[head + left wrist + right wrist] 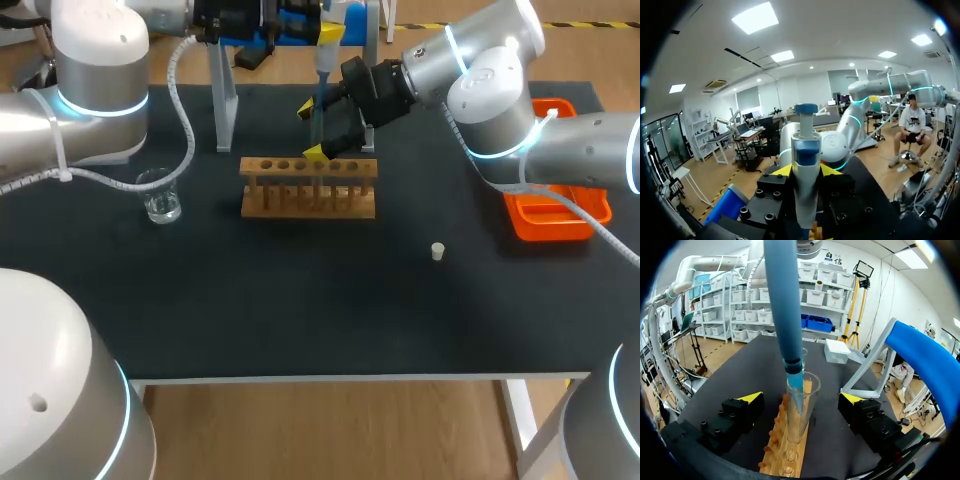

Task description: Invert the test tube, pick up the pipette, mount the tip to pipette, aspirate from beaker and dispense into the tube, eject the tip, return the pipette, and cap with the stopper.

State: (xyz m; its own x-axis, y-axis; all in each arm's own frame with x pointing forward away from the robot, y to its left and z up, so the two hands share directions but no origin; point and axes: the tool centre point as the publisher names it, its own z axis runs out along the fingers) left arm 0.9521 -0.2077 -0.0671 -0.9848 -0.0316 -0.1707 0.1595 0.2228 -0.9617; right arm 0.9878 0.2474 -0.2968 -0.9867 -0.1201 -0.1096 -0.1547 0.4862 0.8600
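- The test tube [802, 412] is clear glass. It stands upright and mouth-up in the wooden rack [308, 200], with no cap on it.
- The pipette [805, 150] has a white and blue body with a blue plunger cap. It hangs upright above the rack, clamped between the yellow tips of my left gripper [805, 171].
- Its tip [796, 390] is mounted and points straight down into the tube's mouth.
- The beaker [160, 195] is clear glass and stands upright, well to the left of the rack.
- The stopper [437, 251] is small and whitish and sits alone, apart from the rack on its right.
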